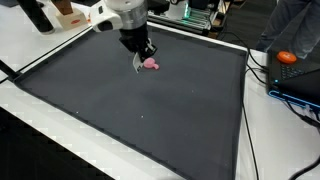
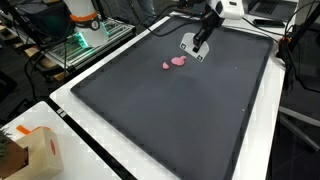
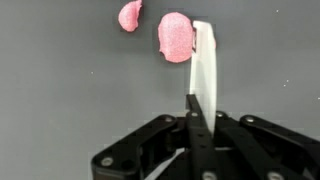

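Note:
My gripper [image 3: 195, 100] is shut on a flat white strip [image 3: 204, 60] that sticks out ahead of the closed fingers. The strip's far end hangs above the right side of a larger pink lump [image 3: 176, 38]. A smaller pink lump [image 3: 130, 14] sits just left of it, partly cut off by the top edge. In both exterior views the gripper [image 1: 141, 50] [image 2: 200, 38] hangs low over the far part of a dark mat [image 1: 150, 110] [image 2: 180, 110]. There the white strip [image 1: 137, 63] [image 2: 188, 46] reaches down toward the pink lumps [image 1: 152, 64] [image 2: 176, 62].
The dark mat has a raised dark border [image 1: 60, 110] on a white table. An orange object [image 1: 287, 57] rests on a black device with cables beside the mat. A brown box [image 2: 30, 152] stands near one corner, and lab equipment [image 2: 85, 30] behind it.

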Robot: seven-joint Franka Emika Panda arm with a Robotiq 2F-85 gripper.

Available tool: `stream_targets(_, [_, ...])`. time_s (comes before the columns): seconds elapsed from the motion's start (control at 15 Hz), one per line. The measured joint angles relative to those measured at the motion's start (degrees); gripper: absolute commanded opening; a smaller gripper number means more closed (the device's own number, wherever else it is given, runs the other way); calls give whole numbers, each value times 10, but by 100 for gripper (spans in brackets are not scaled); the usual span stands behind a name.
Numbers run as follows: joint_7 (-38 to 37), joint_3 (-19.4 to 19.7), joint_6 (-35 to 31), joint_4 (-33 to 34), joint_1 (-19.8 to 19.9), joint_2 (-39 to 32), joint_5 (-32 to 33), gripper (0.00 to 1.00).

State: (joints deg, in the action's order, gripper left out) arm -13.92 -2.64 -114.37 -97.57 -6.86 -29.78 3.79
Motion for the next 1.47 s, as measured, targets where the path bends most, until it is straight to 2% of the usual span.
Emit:
stream_targets(0.33, [0,11,-26,-7,35,6,-61,1])
stream_targets(0.67, [0,21,-63,-43,66,26,-114,1])
stream_targets(1.07, [12,28,-127,-118,96,68,-177,1])
stream_targets(1.47, [54,32,-197,-209,124,118,-251,1])
